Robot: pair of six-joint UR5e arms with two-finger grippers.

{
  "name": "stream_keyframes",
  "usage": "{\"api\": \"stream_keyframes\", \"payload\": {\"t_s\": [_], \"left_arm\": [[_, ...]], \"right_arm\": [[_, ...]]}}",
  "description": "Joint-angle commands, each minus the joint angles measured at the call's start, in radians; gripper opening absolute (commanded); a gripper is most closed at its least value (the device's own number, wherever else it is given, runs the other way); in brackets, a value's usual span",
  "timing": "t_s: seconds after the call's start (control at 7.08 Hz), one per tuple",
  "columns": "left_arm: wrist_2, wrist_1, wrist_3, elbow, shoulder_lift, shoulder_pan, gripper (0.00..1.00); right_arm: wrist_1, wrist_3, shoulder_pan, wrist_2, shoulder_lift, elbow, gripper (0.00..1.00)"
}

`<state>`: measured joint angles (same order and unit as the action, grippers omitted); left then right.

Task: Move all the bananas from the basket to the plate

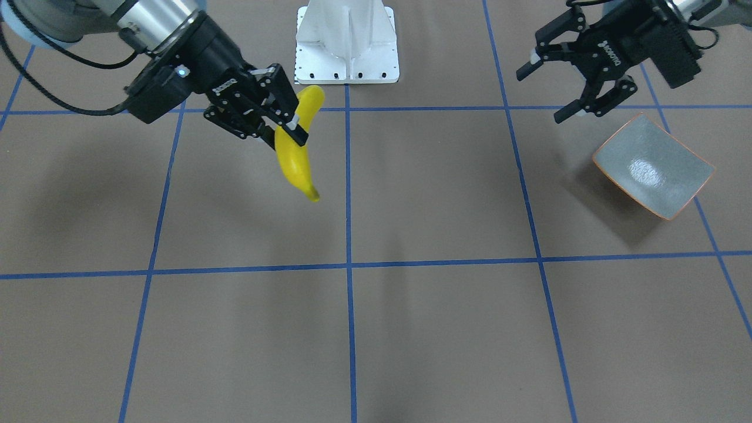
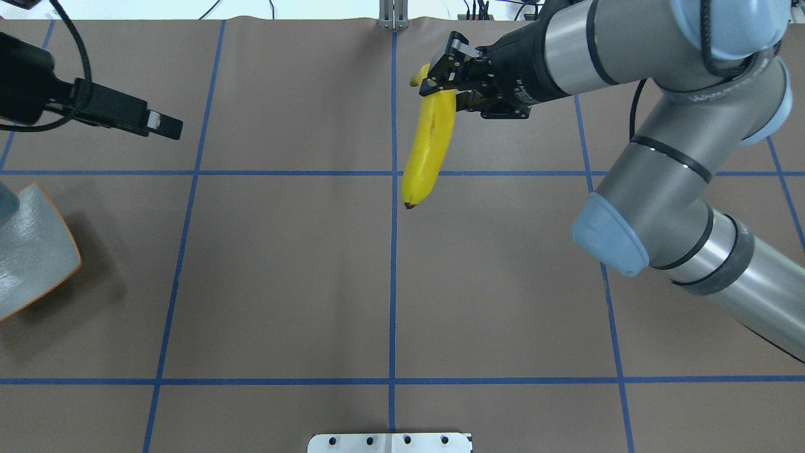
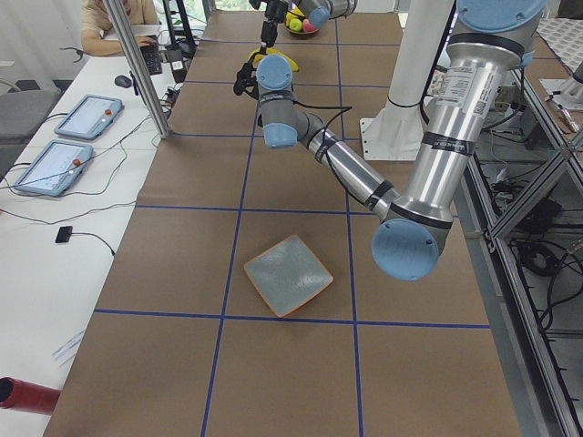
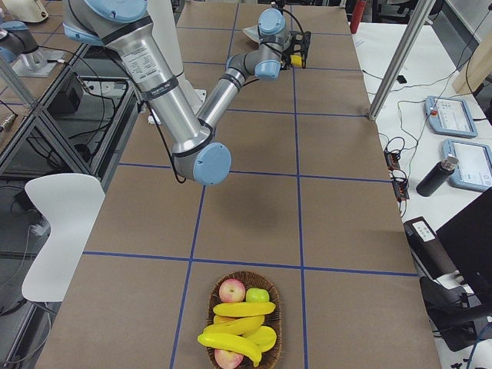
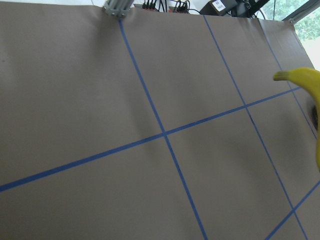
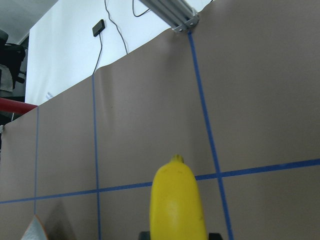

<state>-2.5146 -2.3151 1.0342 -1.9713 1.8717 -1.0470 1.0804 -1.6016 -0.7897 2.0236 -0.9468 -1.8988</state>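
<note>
My right gripper (image 1: 291,129) is shut on a yellow banana (image 1: 296,158) near its stem end and holds it above the table's middle, hanging tip down. It also shows in the overhead view (image 2: 427,151) and both wrist views (image 5: 305,82) (image 6: 177,205). My left gripper (image 1: 543,97) is open and empty, in the air just beside the grey, orange-rimmed plate (image 1: 652,167) (image 2: 31,251). The plate holds nothing. Three more bananas (image 4: 238,327) lie in the wicker basket (image 4: 211,323) at the table's right end.
The basket also holds two red apples (image 4: 231,290) and a green one (image 4: 257,295). The white robot base (image 1: 346,47) stands at mid-table on the robot's side. Blue tape lines grid the brown table. A metal post (image 3: 137,64) stands on the operators' side.
</note>
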Motion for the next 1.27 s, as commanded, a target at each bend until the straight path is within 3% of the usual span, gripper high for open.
{"api": "stream_keyframes", "payload": {"t_s": [0.0,0.71,0.99,1.13], "left_arm": [[0.000,-0.004,0.010,0.000,0.070,0.121,1.00],[0.000,-0.004,0.015,-0.006,0.142,0.240,1.00],[0.000,-0.004,0.015,-0.009,0.149,0.242,1.00],[0.000,-0.004,0.014,-0.009,0.152,0.242,0.99]], "right_arm": [[0.018,-0.076,0.090,-0.122,0.084,0.020,0.00],[0.016,-0.153,0.176,-0.247,0.144,0.023,0.00],[0.012,-0.161,0.234,-0.337,0.160,0.024,0.00],[0.010,-0.162,0.242,-0.339,0.160,0.020,0.00]]}}
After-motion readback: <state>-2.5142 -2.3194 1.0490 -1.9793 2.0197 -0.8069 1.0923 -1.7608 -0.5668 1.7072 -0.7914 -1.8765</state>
